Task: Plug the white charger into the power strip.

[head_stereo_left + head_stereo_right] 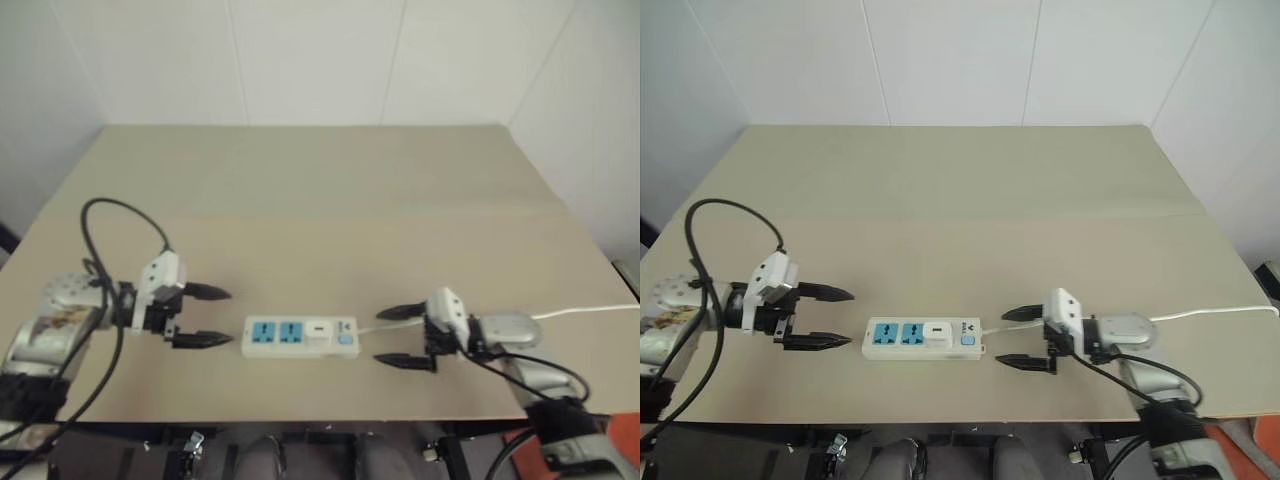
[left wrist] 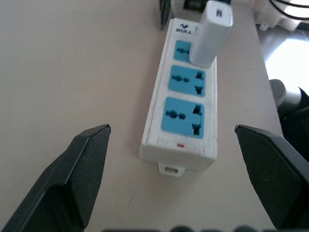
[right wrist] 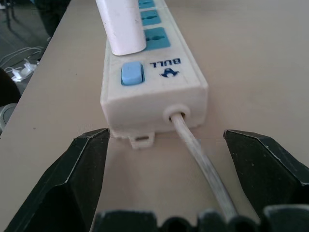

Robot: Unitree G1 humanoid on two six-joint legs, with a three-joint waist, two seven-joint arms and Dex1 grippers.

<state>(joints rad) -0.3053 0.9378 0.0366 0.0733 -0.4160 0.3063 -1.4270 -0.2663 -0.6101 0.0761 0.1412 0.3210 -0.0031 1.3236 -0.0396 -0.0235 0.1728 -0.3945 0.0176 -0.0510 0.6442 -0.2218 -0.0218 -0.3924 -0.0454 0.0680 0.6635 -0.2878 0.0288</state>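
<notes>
In the left eye view we find the power strip [image 1: 300, 337] lying flat near the front edge of the beige table [image 1: 320, 200], its long axis running left to right. The white charger [image 1: 318, 331] sits in the socket nearest the blue switch [image 1: 345, 340], while the two blue sockets to its left stand free. The left gripper [image 1: 207, 316] is just off the strip's left end, fingers spread wide and holding nothing. The right gripper [image 1: 402, 337] is just off the right end, likewise wide and empty, straddling the white cord [image 1: 590, 311] that runs off to the right table edge.

The right eye view confirms the same arrangement: both grippers apart from the strip, neither touching it.

In the left wrist view we see the strip end-on between the two black fingers [image 2: 72, 179], which stand well apart on either side. The charger [image 2: 211, 34] rises upright from the far socket.

In the right wrist view the cord [image 3: 203, 164] leaves the strip's end wall and passes between the widely parted fingers [image 3: 77, 183]. The charger [image 3: 120, 26] stands just behind the switch [image 3: 132, 73], seated in its socket.
</notes>
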